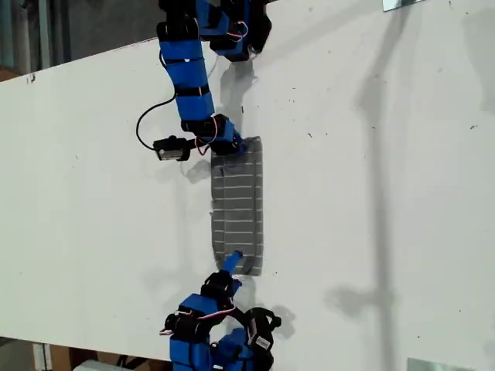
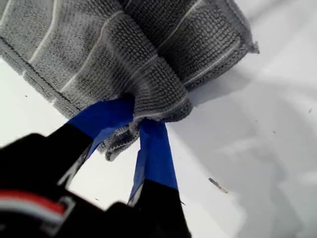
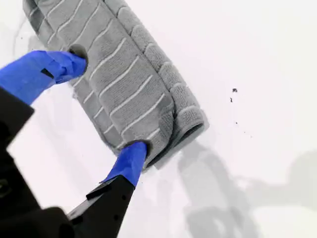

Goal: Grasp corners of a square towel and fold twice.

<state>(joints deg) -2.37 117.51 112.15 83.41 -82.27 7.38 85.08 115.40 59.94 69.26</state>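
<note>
While folded narrow, towel [image 1: 238, 202] between my first gripper [image 2: 136, 126] and second gripper [image 3: 106, 106].

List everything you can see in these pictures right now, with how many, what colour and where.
towel: one, dark grey with thin white stripes, folded into a narrow strip at the table's middle
table: one, white, with a few dark specks, fills the exterior view
metal plates: two, pale, at the exterior view's right edge, top and bottom
cable: one, black, looped beside the upper arm
arms: two, blue and black, at the exterior view's top and bottom, one at each end of the towel
my first end effector: blue fingers, pinching bunched towel edge
my second end effector: blue fingers, spread wide at a towel end
</note>
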